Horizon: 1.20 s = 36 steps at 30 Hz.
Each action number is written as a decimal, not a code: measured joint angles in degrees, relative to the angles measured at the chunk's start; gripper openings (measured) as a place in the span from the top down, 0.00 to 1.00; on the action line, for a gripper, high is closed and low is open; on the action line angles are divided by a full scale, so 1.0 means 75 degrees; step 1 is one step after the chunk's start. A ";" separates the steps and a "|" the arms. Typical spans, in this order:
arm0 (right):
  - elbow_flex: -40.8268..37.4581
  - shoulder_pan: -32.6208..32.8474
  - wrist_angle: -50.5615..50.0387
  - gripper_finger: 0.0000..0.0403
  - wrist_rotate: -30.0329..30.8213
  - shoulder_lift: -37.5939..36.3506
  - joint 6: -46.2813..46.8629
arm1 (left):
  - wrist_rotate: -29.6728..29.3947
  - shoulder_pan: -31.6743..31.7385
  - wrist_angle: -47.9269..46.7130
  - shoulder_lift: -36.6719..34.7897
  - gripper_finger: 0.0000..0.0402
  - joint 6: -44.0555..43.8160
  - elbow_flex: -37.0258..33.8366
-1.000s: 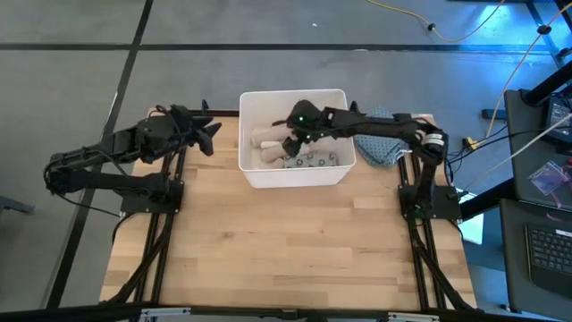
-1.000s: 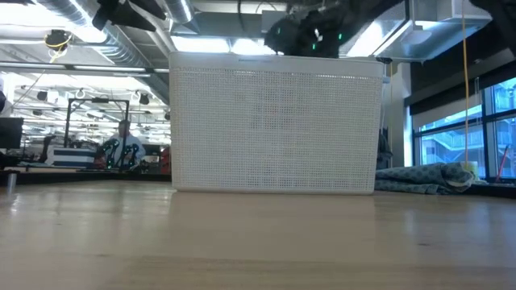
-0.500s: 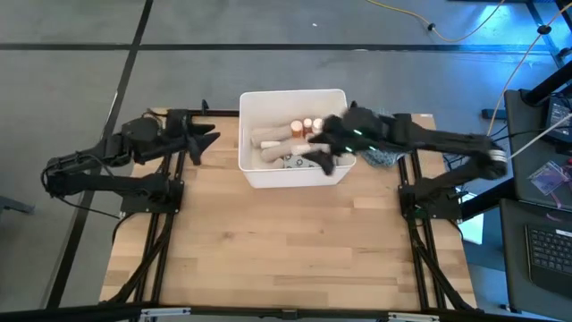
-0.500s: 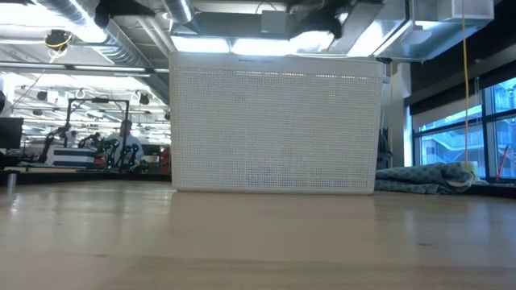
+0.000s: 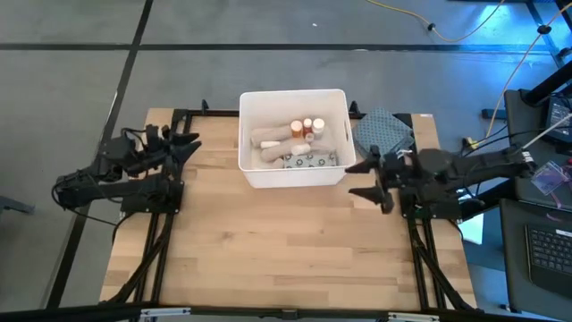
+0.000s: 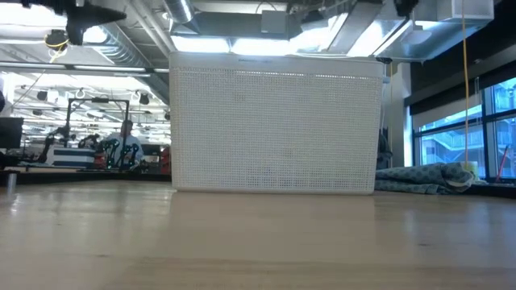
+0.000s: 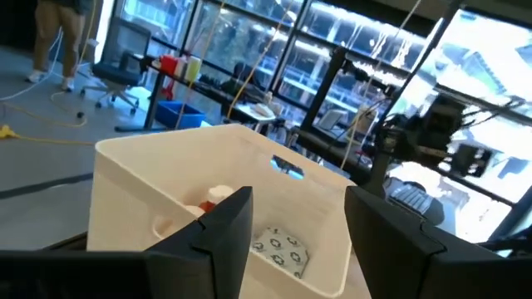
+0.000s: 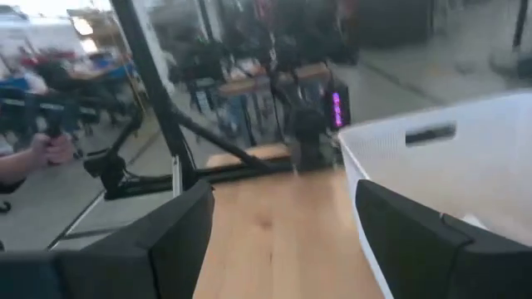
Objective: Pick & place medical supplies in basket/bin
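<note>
The white tub stands at the table's far middle. In it lie pale and beige rolls, two white-capped orange bottles and a grey dotted packet. My left gripper is open and empty, left of the tub; its wrist view looks into the tub at the packet. My right gripper is open and empty, over the table just right of the tub's near right corner; its wrist view shows the tub's wall.
A blue-grey patterned cloth lies on the table right of the tub, by the right arm; it also shows in the low view. The wooden table spreads toward the near edge. People show in the room beyond.
My right gripper has drawn up out of the tub and gone toward the table's right and near edges, and now hangs beside the tub's near right corner. My left gripper has drawn back toward the left edge. The supplies stay in the tub.
</note>
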 joint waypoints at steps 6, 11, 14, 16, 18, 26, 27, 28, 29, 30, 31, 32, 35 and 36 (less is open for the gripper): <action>-0.1876 0.0121 0.1396 0.27 -0.0106 -0.1234 0.0018 | 0.0079 0.0000 0.0145 -0.0981 0.54 -0.0003 -0.0912; -0.2958 0.0116 0.2577 0.27 -0.0342 -0.1968 -0.0173 | 0.0345 0.0000 0.0567 -0.0948 0.54 0.0181 -0.1268; -0.3529 0.0116 0.3055 0.27 -0.0261 -0.2352 -0.0279 | 0.0310 0.0000 0.0780 -0.0969 0.54 0.0189 -0.1693; -0.3830 0.0113 0.3220 0.27 -0.0255 -0.2628 -0.0272 | 0.0310 0.0000 0.1359 -0.0994 0.54 0.0200 -0.1942; -0.4090 0.0113 0.3380 0.27 -0.0289 -0.2910 -0.0282 | 0.0291 0.0000 0.1478 -0.0992 0.54 0.0202 -0.2184; -0.4712 0.0110 0.3467 0.27 -0.0890 -0.3886 -0.0302 | 0.1047 0.0000 0.2460 -0.0995 0.54 0.0084 -0.3181; -0.4764 0.0110 0.3472 0.27 -0.0894 -0.3979 -0.0309 | 0.1136 0.0000 0.2641 -0.0995 0.54 0.0075 -0.3320; -0.4821 0.0110 0.3461 0.27 -0.0901 -0.4070 -0.0317 | 0.1242 0.0000 0.2813 -0.0995 0.54 0.0048 -0.3453; -0.4877 0.0110 0.3446 0.27 -0.0909 -0.4152 -0.0322 | 0.1339 0.0000 0.3006 -0.0995 0.54 0.0036 -0.3577; -0.4938 0.0110 0.3441 0.27 -0.0911 -0.4228 -0.0322 | 0.1417 0.0000 0.3167 -0.0995 0.54 0.0032 -0.3675; -0.5016 0.0110 0.3434 0.27 -0.0914 -0.4306 -0.0320 | 0.1461 0.0000 0.3281 -0.0995 0.54 0.0032 -0.3747; -0.5122 0.0110 0.3427 0.27 -0.0914 -0.4391 -0.0302 | 0.1474 0.0000 0.3303 -0.0995 0.54 0.0019 -0.3800; -0.5322 0.0110 0.3091 0.27 -0.0906 -0.4650 -0.0268 | 0.1479 0.0000 0.3285 -0.0995 0.54 -0.0006 -0.3959; -0.5322 0.0110 0.3009 0.27 -0.0830 -0.4728 -0.0250 | 0.1479 0.0000 0.3299 -0.0995 0.54 -0.0015 -0.4005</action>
